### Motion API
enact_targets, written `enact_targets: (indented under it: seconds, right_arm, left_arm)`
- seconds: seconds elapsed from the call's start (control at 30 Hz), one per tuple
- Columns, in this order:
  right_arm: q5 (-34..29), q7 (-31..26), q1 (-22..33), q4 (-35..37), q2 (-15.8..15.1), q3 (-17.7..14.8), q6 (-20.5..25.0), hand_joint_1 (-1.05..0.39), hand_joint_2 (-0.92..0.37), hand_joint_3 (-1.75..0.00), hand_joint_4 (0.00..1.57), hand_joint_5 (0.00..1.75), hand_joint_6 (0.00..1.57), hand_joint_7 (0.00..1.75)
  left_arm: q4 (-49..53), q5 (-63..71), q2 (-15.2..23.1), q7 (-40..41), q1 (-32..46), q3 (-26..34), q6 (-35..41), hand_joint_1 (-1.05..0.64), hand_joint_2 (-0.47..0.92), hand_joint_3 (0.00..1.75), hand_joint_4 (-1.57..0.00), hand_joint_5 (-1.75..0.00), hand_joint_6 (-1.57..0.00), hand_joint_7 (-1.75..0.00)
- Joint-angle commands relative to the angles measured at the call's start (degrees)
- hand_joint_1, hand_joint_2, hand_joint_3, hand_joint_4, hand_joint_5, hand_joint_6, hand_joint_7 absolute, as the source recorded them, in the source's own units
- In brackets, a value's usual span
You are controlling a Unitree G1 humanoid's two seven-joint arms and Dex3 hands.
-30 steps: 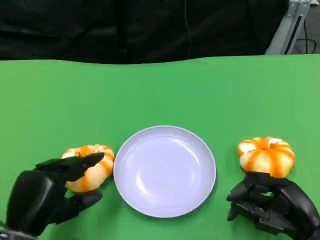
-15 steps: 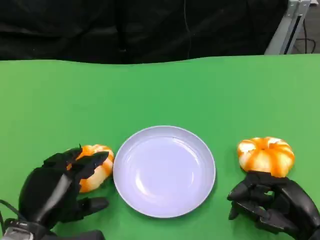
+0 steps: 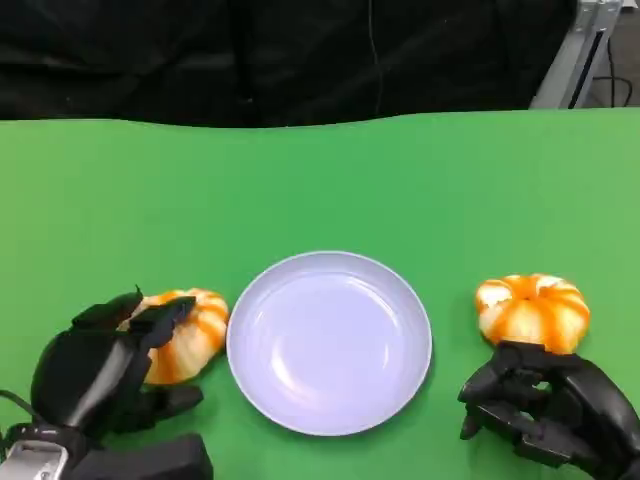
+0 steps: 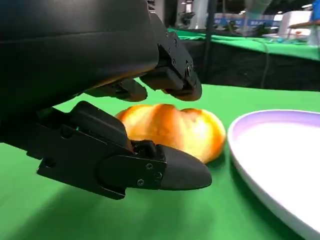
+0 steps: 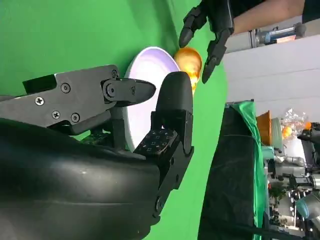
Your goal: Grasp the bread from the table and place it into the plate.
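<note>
A lavender plate [image 3: 330, 340] sits in the middle of the green table. An orange-striped bread [image 3: 190, 335] lies just left of it, and my left hand [image 3: 95, 375] reaches over it from the near side. In the left wrist view that bread [image 4: 175, 129] lies between the fingers [image 4: 172, 82] above and the thumb [image 4: 150, 170] below, with gaps on both sides, next to the plate's rim [image 4: 270, 150]. A second bread [image 3: 533, 310] lies right of the plate. My right hand [image 3: 545, 410] rests just in front of it, fingers curled, holding nothing.
The green table [image 3: 300, 180] runs back to a black curtain. A metal stand [image 3: 585, 50] is at the far right corner. The right wrist view shows the plate [image 5: 155, 57], the left bread [image 5: 189, 62] and my left hand [image 5: 210, 25] beyond it.
My left hand has turned at the left bread and drawn slightly back toward the near edge. The breads, the plate and my right hand have stayed put.
</note>
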Motion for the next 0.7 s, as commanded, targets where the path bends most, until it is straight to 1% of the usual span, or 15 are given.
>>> enact_targets:
  seconds: [0.03, 0.33, 0.37, 0.4, 0.43, 0.53, 0.6, 0.7]
  right_arm:
    - [0.5, 0.0, 0.3, 0.0, -1.1, -0.5, 0.3, -0.09, -0.91, -0.31, 0.66, 1.42, 0.76, 1.02]
    - [0.5, 0.2, 0.4, -0.1, -1.2, -0.6, -0.2, -0.09, -0.92, -0.32, 0.64, 1.42, 0.76, 1.02]
    - [0.6, 0.2, 0.4, -0.1, -1.3, -0.6, 0.0, -0.08, -0.92, -0.32, 0.64, 1.42, 0.75, 1.02]
    - [0.9, 0.5, 0.3, -0.1, -1.2, -0.6, 0.2, -0.08, -0.92, -0.32, 0.64, 1.42, 0.75, 1.02]
    - [1.1, 0.6, 0.3, 0.0, -1.2, -0.7, 0.4, -0.08, -0.92, -0.32, 0.63, 1.42, 0.75, 1.02]
    - [1.0, 0.6, 0.3, 0.0, -1.2, -0.7, 0.2, -0.07, -0.92, -0.31, 0.63, 1.42, 0.75, 1.01]
    - [1.0, 0.6, 0.3, 0.0, -1.2, -0.7, 0.2, -0.07, -0.92, -0.31, 0.64, 1.43, 0.75, 1.01]
    - [1.3, 0.8, 0.2, 0.1, -1.1, -0.8, 0.8, -0.08, -0.92, -0.31, 0.64, 1.42, 0.75, 1.01]
  left_arm:
    - [2.4, -1.4, 1.2, 0.7, -1.7, -0.9, 0.8, -0.88, 0.92, 0.39, -0.41, -0.01, -0.43, 0.0]
    - [5.6, -3.2, 0.9, 0.3, -4.1, -2.6, 1.2, -0.84, 0.92, 0.36, -0.44, -0.02, -0.45, -0.01]
    - [5.8, -3.4, 1.0, 0.3, -4.3, -2.8, 1.2, -0.75, 0.92, 0.31, -0.45, -0.02, -0.46, -0.01]
    - [6.0, -3.5, 1.0, 0.4, -4.4, -3.1, 1.0, -0.62, 0.92, 0.24, -0.46, -0.02, -0.46, -0.01]
    - [6.3, -3.6, 1.0, 0.5, -4.5, -3.3, 0.7, -0.54, 0.92, 0.2, -0.47, -0.01, -0.47, -0.01]
    - [7.1, -4.5, 0.9, 0.7, -4.7, -3.4, -0.6, -0.37, 0.92, 0.11, -0.48, -0.01, -0.48, 0.0]
    - [7.4, -5.2, 0.8, 0.5, -4.8, -3.5, -1.2, -0.3, 0.92, 0.08, -0.48, -0.01, -0.48, 0.0]
    - [7.6, -5.9, 0.9, -0.5, -4.9, -3.8, -1.3, -0.24, 0.92, 0.08, -0.48, 0.0, -0.48, 0.0]
